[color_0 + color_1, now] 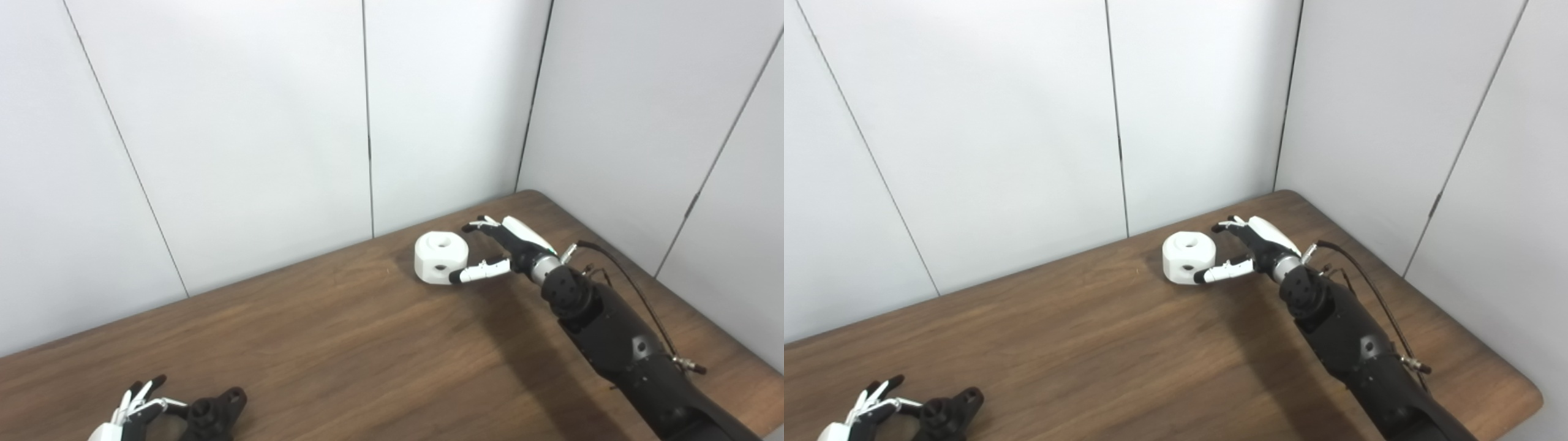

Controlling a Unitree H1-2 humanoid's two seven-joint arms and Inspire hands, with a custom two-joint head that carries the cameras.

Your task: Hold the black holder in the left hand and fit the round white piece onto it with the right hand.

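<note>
Both hands at their parts on the wooden table (343, 343)

The right hand (499, 248) spread open beside the round white piece (440, 257); the left hand (136, 409) reached the black holder (211, 415) at the near edge.

A bare test booth or lab corner: plain white wall panels (257, 122) with dark seams enclose a wood-grain desk (343, 343).

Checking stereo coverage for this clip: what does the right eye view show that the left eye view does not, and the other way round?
Only the right eye view shows the table's rounded near-right corner and edge. Only the left eye view shows nothing extra of note; it cuts that corner off. Both share the right hand open around the round white piece, and the left hand at the bottom edge beside the black holder, not visibly gripping it.
</note>
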